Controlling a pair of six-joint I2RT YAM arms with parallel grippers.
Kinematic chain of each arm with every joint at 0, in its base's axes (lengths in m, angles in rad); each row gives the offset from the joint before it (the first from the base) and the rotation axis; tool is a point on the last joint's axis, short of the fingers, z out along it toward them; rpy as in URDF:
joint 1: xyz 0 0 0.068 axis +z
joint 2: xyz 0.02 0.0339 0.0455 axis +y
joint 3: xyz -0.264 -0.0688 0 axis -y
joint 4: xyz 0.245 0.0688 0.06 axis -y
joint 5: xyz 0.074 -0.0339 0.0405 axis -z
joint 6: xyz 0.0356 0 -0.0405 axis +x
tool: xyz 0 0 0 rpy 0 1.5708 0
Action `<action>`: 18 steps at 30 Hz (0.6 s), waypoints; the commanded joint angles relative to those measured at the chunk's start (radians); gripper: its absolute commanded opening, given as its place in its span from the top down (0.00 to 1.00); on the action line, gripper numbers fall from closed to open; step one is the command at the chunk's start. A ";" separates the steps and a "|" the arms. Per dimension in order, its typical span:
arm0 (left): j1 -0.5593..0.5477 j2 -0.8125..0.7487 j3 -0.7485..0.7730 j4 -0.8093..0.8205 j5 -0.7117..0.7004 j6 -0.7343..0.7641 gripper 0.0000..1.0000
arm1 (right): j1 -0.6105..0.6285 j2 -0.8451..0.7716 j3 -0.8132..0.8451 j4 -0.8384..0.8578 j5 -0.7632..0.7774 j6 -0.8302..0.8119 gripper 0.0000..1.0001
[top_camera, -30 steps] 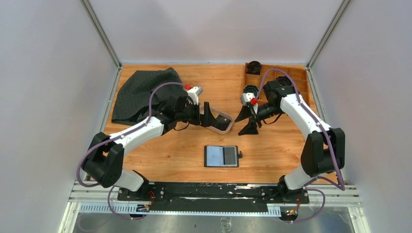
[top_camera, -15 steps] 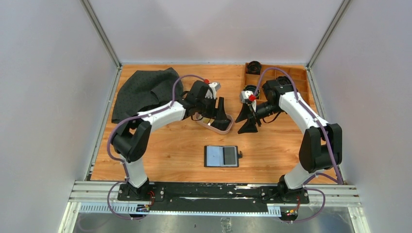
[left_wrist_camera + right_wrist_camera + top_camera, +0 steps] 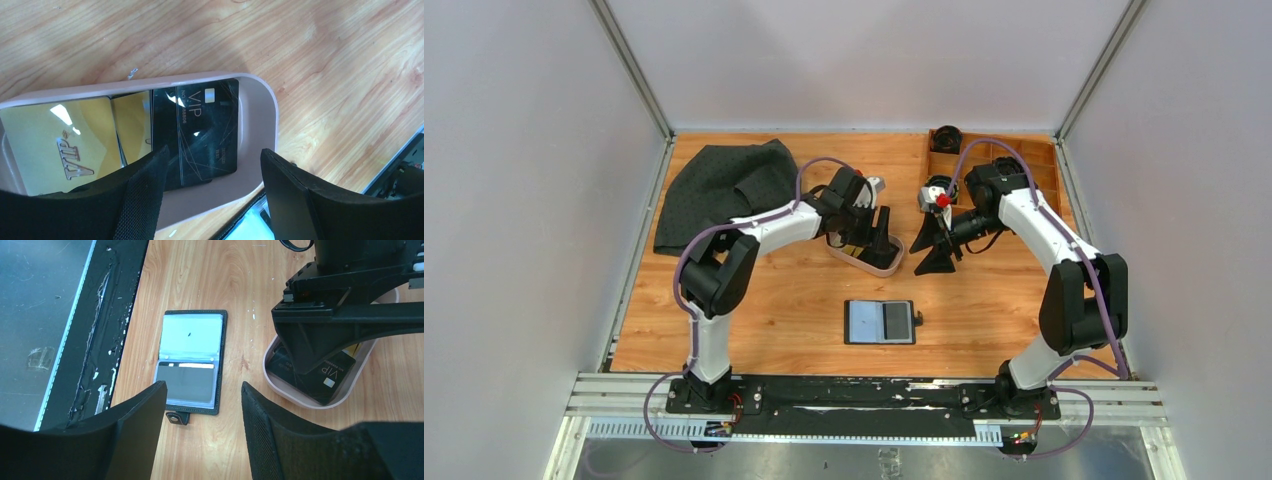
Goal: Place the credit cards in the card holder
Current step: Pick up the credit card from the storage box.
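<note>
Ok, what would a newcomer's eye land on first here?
The open left gripper hangs over a pinkish tray at mid-table, where a black VIP card lies with shiny gold cards. Toward the near edge, the black card holder lies open flat, and a dark cloth fills the far left corner.

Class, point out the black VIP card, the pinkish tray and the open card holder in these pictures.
black VIP card (image 3: 200, 135), left wrist view, middle of its face.
pinkish tray (image 3: 257, 120), left wrist view, on its right wall.
card holder (image 3: 191, 362), right wrist view, near the fold between its clear pockets.
</note>
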 commanded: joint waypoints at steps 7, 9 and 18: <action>-0.003 0.086 0.071 -0.039 0.039 0.009 0.28 | -0.016 0.007 0.030 -0.028 0.001 0.006 0.40; -0.006 0.096 0.076 -0.044 0.046 0.006 0.28 | -0.016 0.008 0.030 -0.028 0.002 0.006 0.40; -0.015 0.101 0.034 0.019 0.132 -0.048 0.29 | -0.018 0.007 0.031 -0.029 0.000 0.006 0.40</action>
